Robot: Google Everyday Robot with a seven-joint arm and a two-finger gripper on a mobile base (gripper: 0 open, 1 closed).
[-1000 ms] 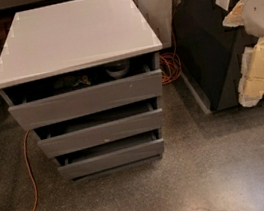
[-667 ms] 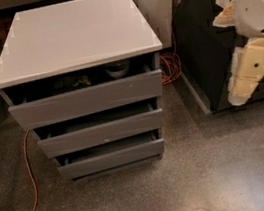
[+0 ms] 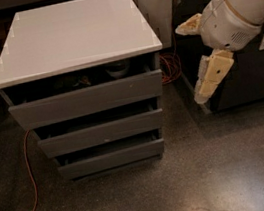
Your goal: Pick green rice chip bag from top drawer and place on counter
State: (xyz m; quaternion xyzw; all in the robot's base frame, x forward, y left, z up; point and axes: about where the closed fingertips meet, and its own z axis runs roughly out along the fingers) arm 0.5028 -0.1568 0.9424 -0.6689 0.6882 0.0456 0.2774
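Observation:
The top drawer [image 3: 88,100] of the grey cabinet is pulled out a little, leaving a dark gap under the white counter [image 3: 73,31]. In the gap I see a white bowl [image 3: 118,69] and some dark shapes to its left. I cannot make out the green rice chip bag there. My gripper [image 3: 189,65] hangs to the right of the cabinet, level with the top drawer and apart from it. Its two tan fingers [image 3: 210,76] are spread wide and hold nothing.
Two shallower grey drawers [image 3: 101,133] below are also slightly open. A black cabinet [image 3: 249,76] stands at the right behind my arm. An orange cable [image 3: 32,186] runs over the speckled floor at the left, and more of it lies coiled beside the cabinet [image 3: 168,65].
My arm has moved left, away from the black cabinet and toward the drawer cabinet. The drawers have not moved.

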